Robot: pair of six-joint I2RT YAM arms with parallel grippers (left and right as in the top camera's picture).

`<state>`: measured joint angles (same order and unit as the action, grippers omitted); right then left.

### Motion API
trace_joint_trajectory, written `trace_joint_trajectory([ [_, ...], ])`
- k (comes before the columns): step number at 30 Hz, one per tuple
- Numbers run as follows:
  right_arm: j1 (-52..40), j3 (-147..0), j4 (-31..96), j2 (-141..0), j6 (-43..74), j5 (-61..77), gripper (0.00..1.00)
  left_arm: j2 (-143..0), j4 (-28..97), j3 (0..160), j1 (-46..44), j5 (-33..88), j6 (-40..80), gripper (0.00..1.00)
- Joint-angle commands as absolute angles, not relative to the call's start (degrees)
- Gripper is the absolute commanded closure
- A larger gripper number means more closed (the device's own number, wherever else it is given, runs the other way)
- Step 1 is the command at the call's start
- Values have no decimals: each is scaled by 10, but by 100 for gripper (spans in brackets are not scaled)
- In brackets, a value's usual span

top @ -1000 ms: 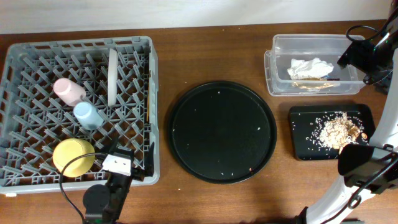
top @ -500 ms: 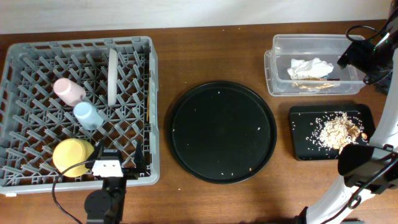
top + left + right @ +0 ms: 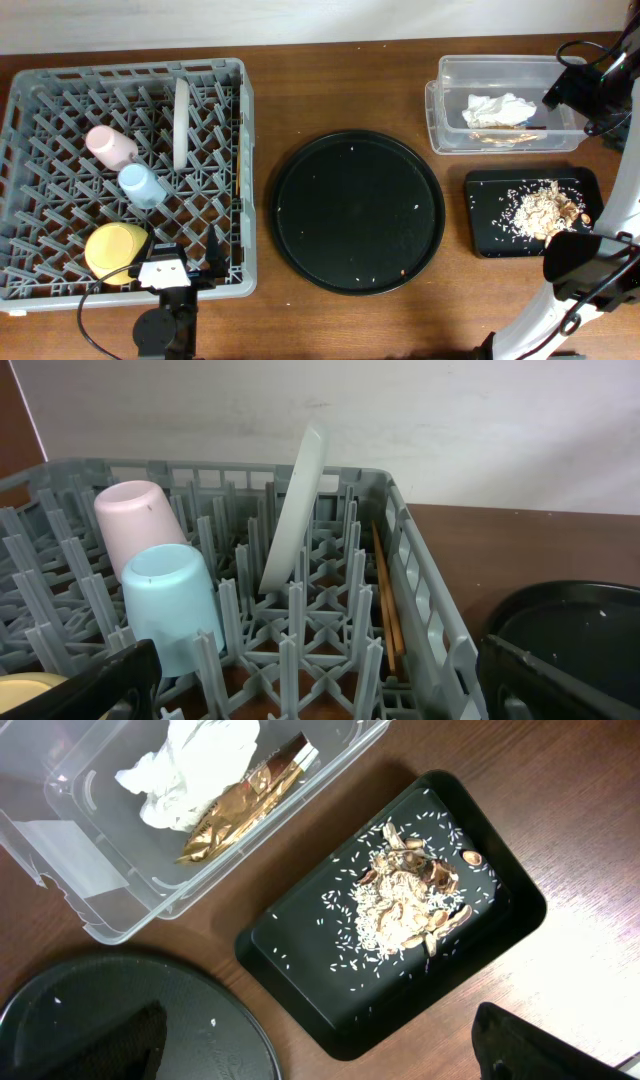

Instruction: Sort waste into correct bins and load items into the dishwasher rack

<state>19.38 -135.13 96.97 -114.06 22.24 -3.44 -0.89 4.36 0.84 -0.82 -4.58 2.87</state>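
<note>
The grey dishwasher rack (image 3: 60, 80) holds the pink cup (image 3: 110, 147), light-blue cup (image 3: 143, 185), yellow bowl (image 3: 115, 250) and the white plate (image 3: 181, 123) standing on edge. The wooden chopsticks (image 3: 386, 600) lie inside the rack along its right wall. My left gripper (image 3: 180, 262) is open and empty over the rack's front edge, by the bowl. The clear tub (image 3: 445, 130) holds the white napkin (image 3: 498, 108). Food scraps (image 3: 545, 208) lie in the shallow black tray (image 3: 485, 240). My right gripper (image 3: 320, 1025) is open and empty, high above that tray.
A large round black tray (image 3: 360, 212) with a few crumbs sits mid-table between the rack and the bins. A golden-brown wrapper (image 3: 245, 805) lies beside the napkin in the tub. The right arm's base (image 3: 580, 270) stands at the front right.
My left gripper has drawn back a little toward the rack's front edge and shifted left. The right arm has not moved.
</note>
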Motion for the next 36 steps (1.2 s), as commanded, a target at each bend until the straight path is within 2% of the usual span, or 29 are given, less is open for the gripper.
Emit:
trace_joint_trajectory([
  [1,195,-1359,971,-1138,220,-39,1,-3,44,5,-6,-52,36,1],
  [27,195,-1359,971,-1133,220,-39,1,-3,44,5,-6,-52,36,1],
  [36,194,-1359,971,-1007,220,-39,1,-3,44,5,-6,-52,36,1],
])
